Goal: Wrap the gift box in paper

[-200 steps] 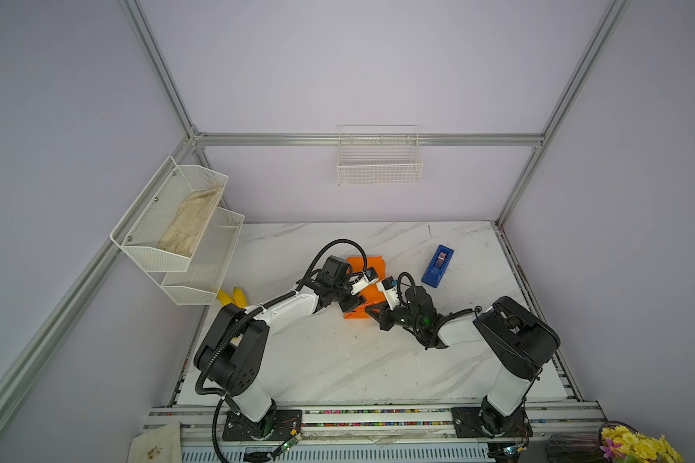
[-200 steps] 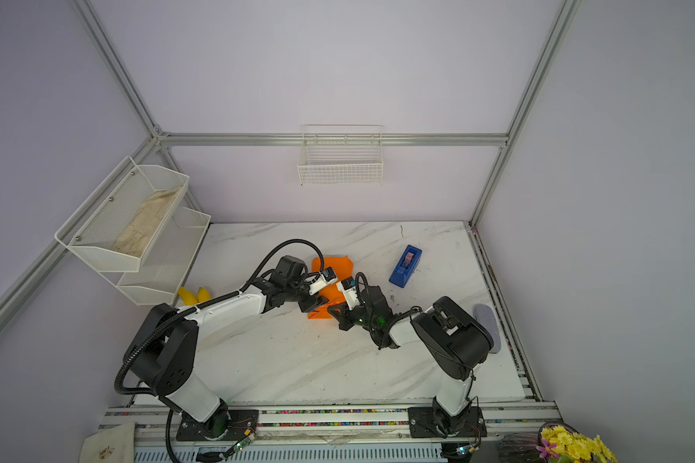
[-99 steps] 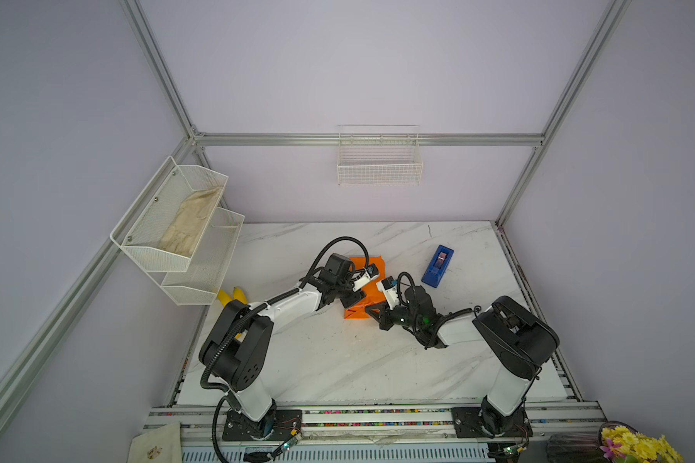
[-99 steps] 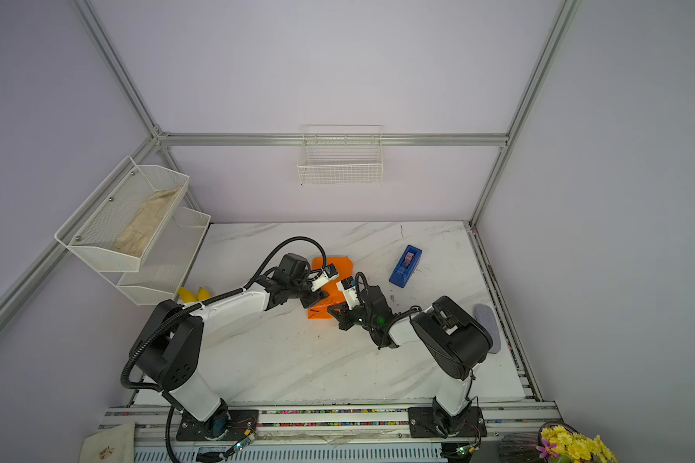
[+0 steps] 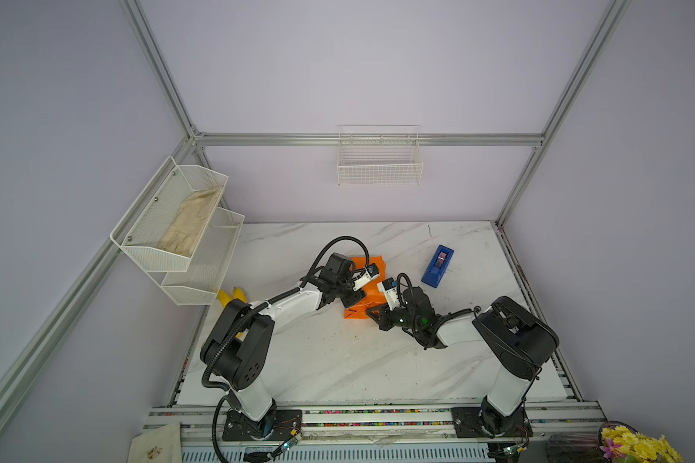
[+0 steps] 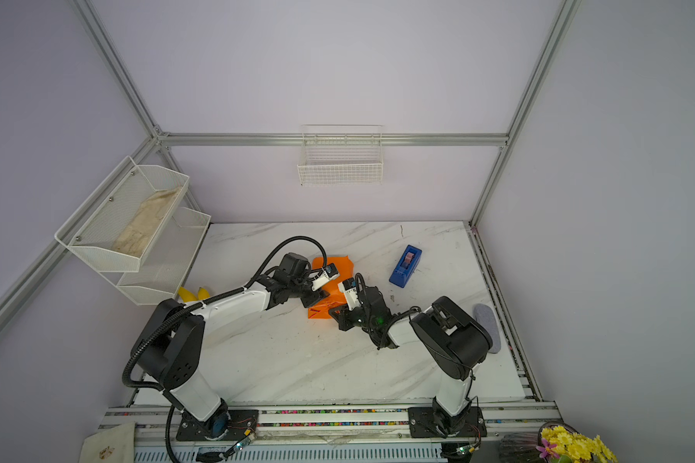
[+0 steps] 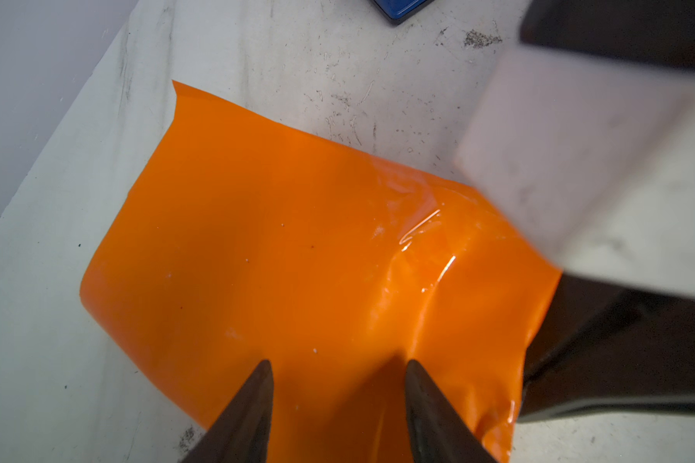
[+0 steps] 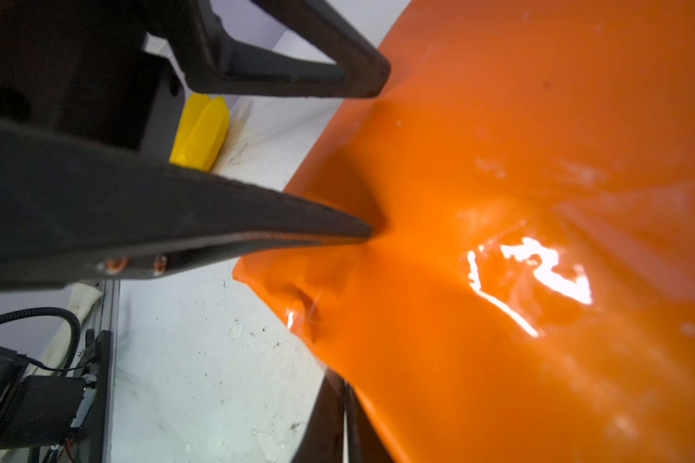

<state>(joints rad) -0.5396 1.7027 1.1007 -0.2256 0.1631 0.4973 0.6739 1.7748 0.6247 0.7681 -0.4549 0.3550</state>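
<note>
— Orange paper (image 7: 277,260), glossy and creased, is seen folded into a compact bundle on the marble table (image 5: 338,360). Where is it placed?
— It is laid to the left of the blue tape dispenser (image 5: 437,266) in both top views, near it but not touching.
— And the gift box?
— It cannot be made out. Whether it is covered by the paper cannot be told.
— How is the left gripper (image 7: 336,366) held?
— Its fingers (image 7: 253,401) are spread apart and set against the paper's top, on the side turned away from the tape dispenser.
— And the right gripper (image 8: 368,236)?
— Its jaws are brought together. The paper's edge appears to be pinched between them, below and left of the tape dispenser in both top views, and creases are drawn toward the tips.
</note>
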